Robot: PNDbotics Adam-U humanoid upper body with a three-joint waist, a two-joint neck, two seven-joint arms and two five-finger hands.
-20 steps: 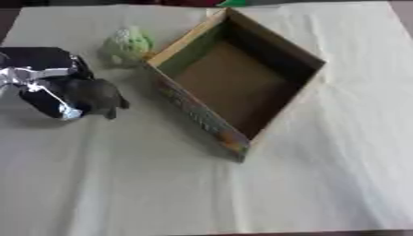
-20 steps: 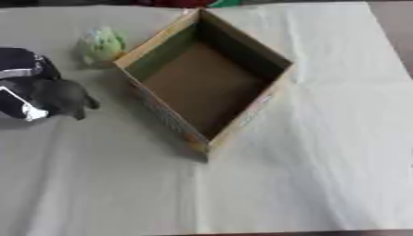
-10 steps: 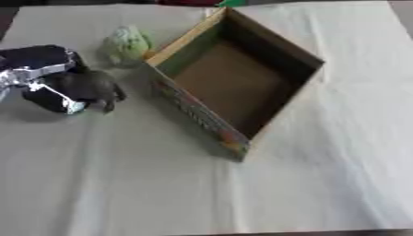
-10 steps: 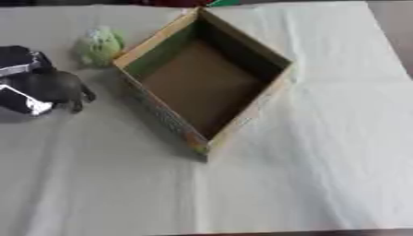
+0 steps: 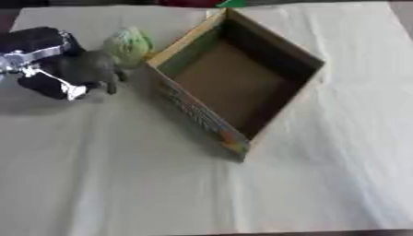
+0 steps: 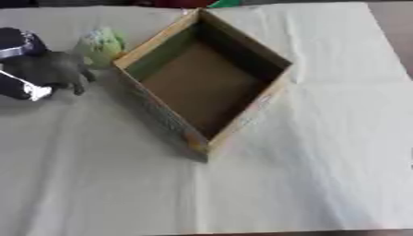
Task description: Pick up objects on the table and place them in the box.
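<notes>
Since the earlier frame, the left hand (image 5: pixel 44 64) is lifting the grey toy animal (image 5: pixel 87 70) up and toward the back, nearer the pale green toy (image 5: pixel 127 44); its fingers are curling round the grey toy; the green toy is lying on the cream cloth (image 5: pixel 322 175), just beside the open cardboard box (image 5: pixel 234 78); printing on the box's side is showing as colours only, unreadable.

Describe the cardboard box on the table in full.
The box is open-topped brown cardboard, a shallow rectangle turned diagonally so one corner points toward the camera. Its inside is plain and empty. The long outer wall on the left carries colourful print. It sits flat on the pale tablecloth; a light green object lies at its left corner.
</notes>
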